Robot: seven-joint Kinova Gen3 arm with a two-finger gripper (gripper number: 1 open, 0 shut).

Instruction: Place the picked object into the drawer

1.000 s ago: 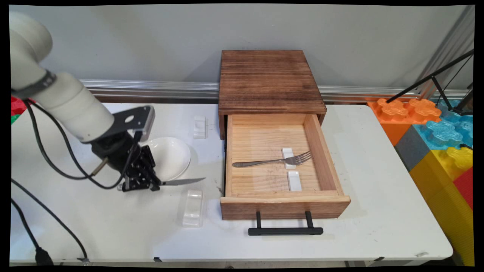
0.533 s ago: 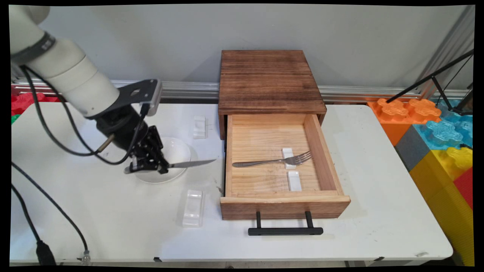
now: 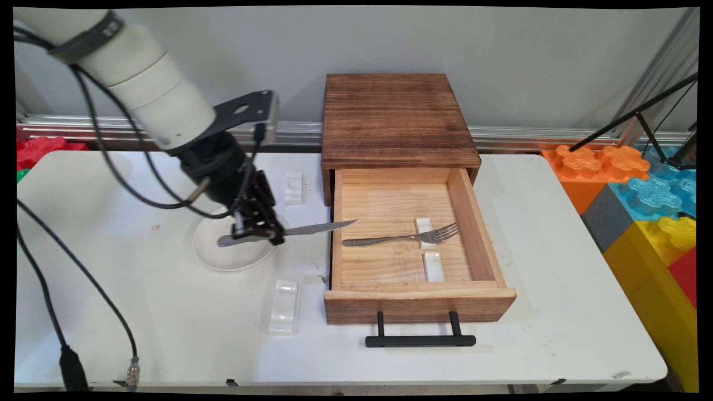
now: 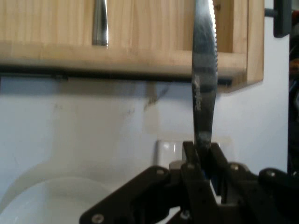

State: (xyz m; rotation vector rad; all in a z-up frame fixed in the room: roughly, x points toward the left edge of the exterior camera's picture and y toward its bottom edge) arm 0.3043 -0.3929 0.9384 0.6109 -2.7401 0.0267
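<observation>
Above the plate [image 3: 223,257], the end effector [image 3: 262,233] holds the knife [image 3: 312,228] by its handle, a stiff, slippery thing, with the tip over the drawer [image 3: 415,301].

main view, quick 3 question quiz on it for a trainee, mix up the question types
1. True or false: the hand holds a knife clear of the table.
2. What lies in the open drawer? A) spoon B) fork C) cup
3. Fill in: the knife tip sits over the drawer's ____ wall.

Key
1. True
2. B, a fork resting across a small white rest
3. left, as the main view shows it
</observation>
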